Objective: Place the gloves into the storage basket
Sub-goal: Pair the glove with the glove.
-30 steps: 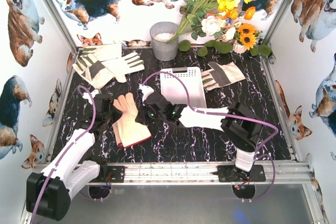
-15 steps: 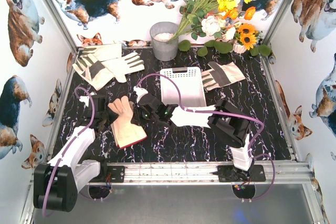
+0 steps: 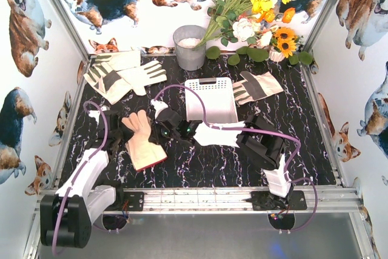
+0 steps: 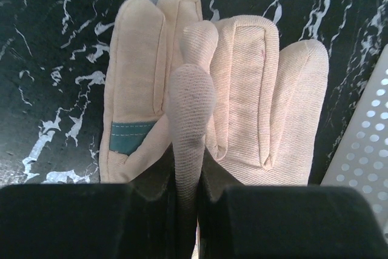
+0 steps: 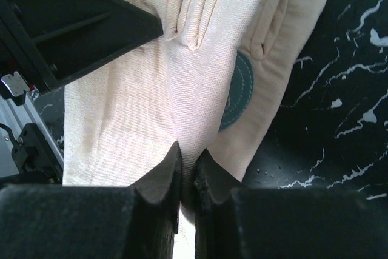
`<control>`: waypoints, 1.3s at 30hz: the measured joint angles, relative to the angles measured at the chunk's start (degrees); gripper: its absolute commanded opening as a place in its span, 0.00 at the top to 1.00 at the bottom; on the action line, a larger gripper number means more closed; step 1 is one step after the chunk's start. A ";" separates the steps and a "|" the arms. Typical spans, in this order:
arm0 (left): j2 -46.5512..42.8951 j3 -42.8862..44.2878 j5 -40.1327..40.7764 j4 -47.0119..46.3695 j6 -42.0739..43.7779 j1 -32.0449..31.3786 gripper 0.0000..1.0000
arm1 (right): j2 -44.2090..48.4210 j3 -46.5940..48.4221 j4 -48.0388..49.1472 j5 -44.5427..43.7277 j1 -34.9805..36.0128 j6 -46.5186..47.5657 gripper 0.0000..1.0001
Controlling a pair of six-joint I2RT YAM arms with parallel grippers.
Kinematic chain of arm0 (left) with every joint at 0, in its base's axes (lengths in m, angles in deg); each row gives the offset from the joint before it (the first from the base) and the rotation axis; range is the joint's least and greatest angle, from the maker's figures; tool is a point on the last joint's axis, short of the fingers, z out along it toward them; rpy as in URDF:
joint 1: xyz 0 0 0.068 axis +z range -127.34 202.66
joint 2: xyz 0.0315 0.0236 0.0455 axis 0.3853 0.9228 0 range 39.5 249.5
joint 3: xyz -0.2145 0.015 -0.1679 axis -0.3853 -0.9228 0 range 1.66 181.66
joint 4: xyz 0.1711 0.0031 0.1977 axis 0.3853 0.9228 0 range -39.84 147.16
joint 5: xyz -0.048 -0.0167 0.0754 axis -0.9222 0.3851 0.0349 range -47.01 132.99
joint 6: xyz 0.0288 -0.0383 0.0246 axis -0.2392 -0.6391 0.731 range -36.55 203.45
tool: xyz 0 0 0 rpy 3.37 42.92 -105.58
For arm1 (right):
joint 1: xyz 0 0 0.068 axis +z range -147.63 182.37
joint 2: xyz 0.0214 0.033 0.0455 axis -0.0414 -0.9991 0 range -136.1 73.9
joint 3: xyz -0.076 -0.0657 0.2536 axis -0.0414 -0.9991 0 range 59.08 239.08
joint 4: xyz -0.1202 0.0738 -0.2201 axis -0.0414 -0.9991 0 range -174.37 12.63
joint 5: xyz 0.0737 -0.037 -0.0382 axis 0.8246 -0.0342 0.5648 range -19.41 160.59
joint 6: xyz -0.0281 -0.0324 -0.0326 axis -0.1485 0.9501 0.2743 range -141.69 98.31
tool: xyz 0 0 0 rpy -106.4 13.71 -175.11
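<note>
A peach-tan glove [image 3: 143, 144] lies on the black marbled table left of the white perforated storage basket [image 3: 210, 102]. My left gripper [image 3: 125, 135] is shut on a raised fold of it from the left, seen close in the left wrist view [image 4: 187, 171], where the glove [image 4: 242, 89] fills the frame. My right gripper [image 3: 157, 131] is shut on the same glove's right side; the right wrist view [image 5: 188, 168] shows fabric pinched between the jaws and the glove [image 5: 182, 89] stretching away. Two more gloves [image 3: 118, 72] lie at the back left, and one [image 3: 257, 86] right of the basket.
A grey round bucket [image 3: 190, 47] stands behind the basket, with flowers [image 3: 254, 10] at the back right. Printed walls close in the table on three sides. The basket's edge [image 4: 367, 156] shows at the right of the left wrist view. The left arm's black gripper body [image 5: 60, 22] crosses the right wrist view.
Both grippers have moved left with the peach-tan glove held between them. The glove has shifted left and a little farther from the basket.
</note>
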State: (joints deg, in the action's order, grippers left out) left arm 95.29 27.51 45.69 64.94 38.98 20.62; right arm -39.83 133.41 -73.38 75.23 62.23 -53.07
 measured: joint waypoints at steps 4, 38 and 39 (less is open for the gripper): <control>-3.63 -0.02 1.62 0.13 0.79 0.55 1.00 | 0.00 1.73 0.00 -0.20 0.04 0.81 1.00; 6.45 -2.19 -2.97 -8.74 5.42 4.09 1.00 | -4.37 5.07 -1.64 -0.83 0.42 2.71 1.00; 6.93 -2.19 -3.15 -9.14 5.60 4.11 1.00 | -4.42 5.09 -1.64 -0.90 0.42 2.73 1.00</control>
State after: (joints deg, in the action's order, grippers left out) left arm 102.22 25.32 42.54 55.81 44.58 24.73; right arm -44.24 138.50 -75.02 74.34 62.64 -50.34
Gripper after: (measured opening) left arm 0.039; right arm 0.091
